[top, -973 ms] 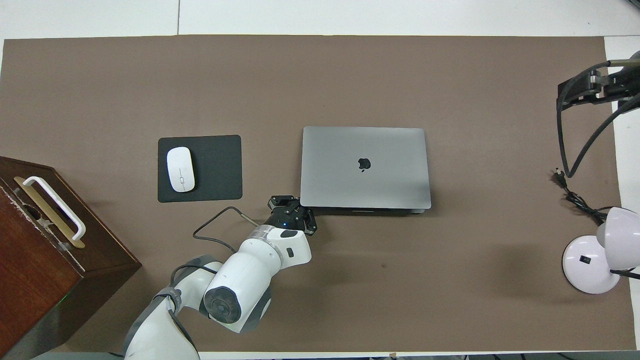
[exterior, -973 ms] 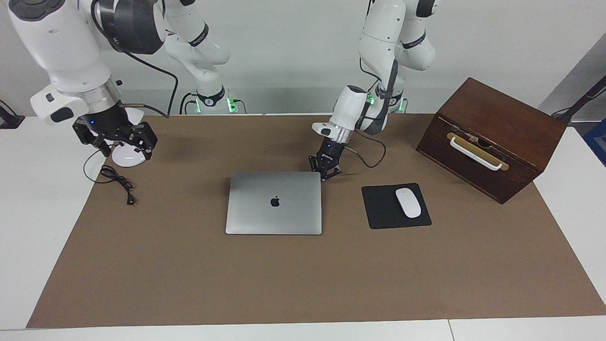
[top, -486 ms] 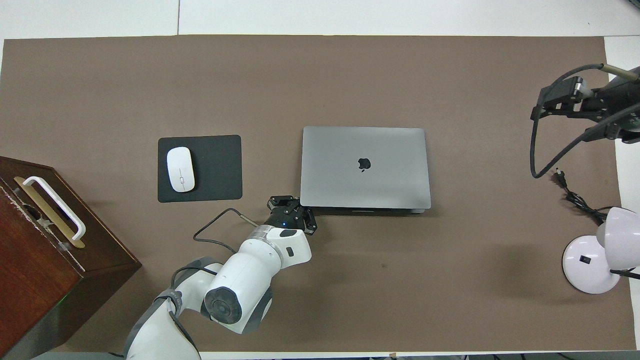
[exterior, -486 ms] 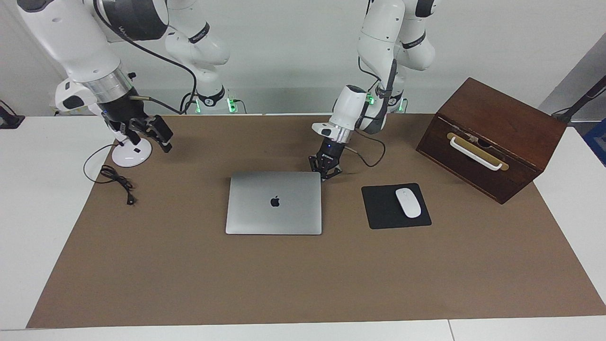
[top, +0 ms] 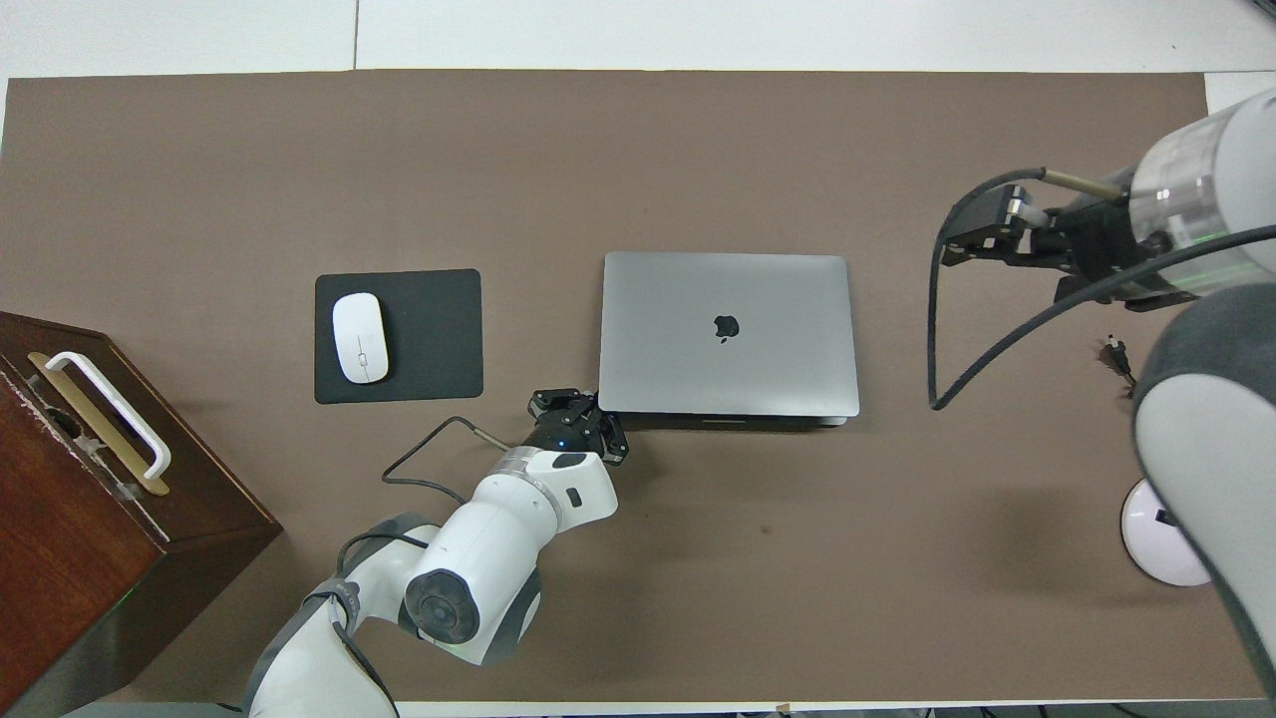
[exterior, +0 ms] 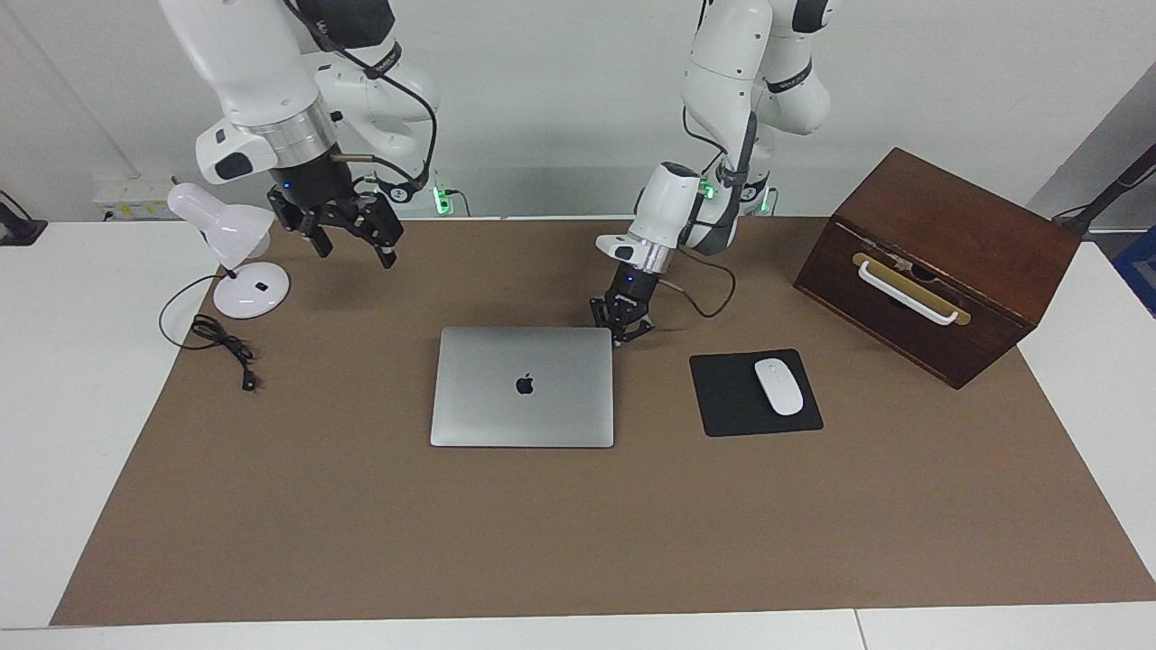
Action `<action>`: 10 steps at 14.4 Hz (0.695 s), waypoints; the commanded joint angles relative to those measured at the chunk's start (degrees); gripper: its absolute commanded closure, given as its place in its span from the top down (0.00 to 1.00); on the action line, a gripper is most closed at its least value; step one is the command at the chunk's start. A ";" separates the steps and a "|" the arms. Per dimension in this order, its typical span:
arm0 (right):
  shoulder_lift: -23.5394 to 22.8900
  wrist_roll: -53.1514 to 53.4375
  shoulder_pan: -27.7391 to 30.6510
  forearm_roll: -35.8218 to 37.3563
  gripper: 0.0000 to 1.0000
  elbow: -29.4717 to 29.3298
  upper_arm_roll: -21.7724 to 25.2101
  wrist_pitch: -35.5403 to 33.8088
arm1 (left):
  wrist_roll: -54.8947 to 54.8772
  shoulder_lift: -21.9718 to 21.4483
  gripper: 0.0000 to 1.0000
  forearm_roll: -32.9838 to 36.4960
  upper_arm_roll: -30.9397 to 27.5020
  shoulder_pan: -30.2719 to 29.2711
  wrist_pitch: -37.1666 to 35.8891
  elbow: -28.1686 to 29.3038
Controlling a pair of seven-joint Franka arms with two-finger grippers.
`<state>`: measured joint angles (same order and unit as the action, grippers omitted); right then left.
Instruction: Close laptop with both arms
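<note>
At the laptop (exterior: 523,386) corner nearer the robots, our clenched left end effector (exterior: 621,323) rests; the released right end effector (exterior: 348,233) hangs well apart.

Mat (exterior: 542,542) bare on laptop's (exterior: 522,386) side away from robots. Mouse pad (exterior: 755,394), box (exterior: 939,262) crowd left arm's end; lamp (exterior: 237,262), cable (exterior: 221,348) right arm's.

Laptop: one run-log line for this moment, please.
laptop: lid down | left gripper: shut, at laptop's corner nearer the robots | right gripper: open, raised beside lamp, holding nothing
</note>
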<state>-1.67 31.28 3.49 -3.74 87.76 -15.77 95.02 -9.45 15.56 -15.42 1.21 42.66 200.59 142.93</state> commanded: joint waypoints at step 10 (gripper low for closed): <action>1.06 -18.96 3.27 7.96 1.00 2.59 -0.05 2.80 | -0.83 -18.80 0.00 -1.54 -1.30 -8.20 -34.82 0.77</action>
<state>-1.54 15.43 5.06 3.61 88.79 -15.35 96.56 -9.46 -0.01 -15.98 -0.30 35.51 169.70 142.69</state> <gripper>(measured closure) 0.000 0.991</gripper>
